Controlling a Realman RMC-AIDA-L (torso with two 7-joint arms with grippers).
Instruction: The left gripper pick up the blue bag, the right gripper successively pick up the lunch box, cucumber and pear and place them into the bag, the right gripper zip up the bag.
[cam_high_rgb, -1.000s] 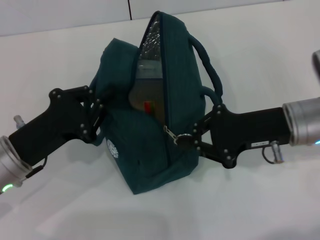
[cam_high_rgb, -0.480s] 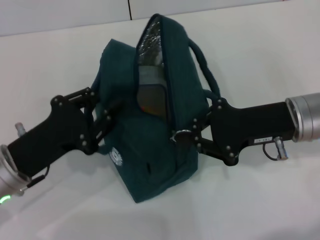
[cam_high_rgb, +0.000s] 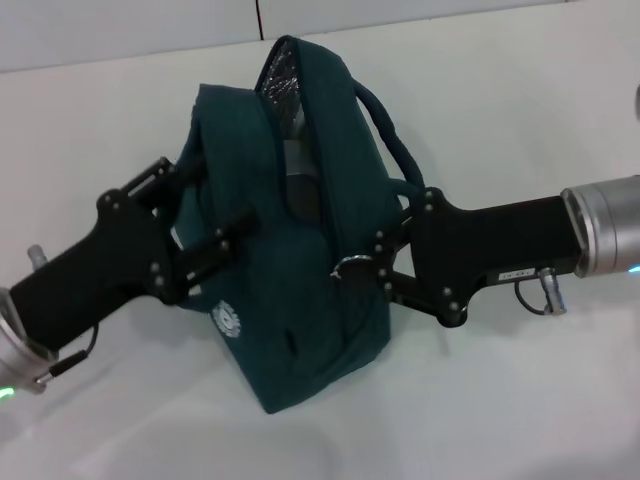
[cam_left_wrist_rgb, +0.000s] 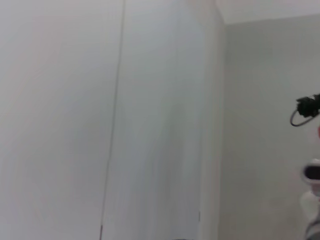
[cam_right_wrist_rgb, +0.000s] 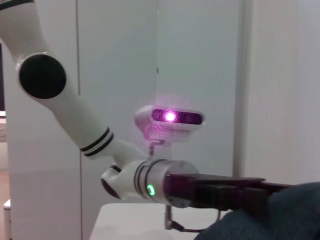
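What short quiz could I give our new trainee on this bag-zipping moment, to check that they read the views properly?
1. True or false: the blue bag is fully zipped.
2. Which pincer is at the metal ring pull? A) left pincer B) right pincer
3. What shows through the bag's open end, at the far side?

Key
1. False: the far end still gapes.
2. B, the right one, closed on the pull; the left one is letting go of the bag's other side.
3. Silver lining.
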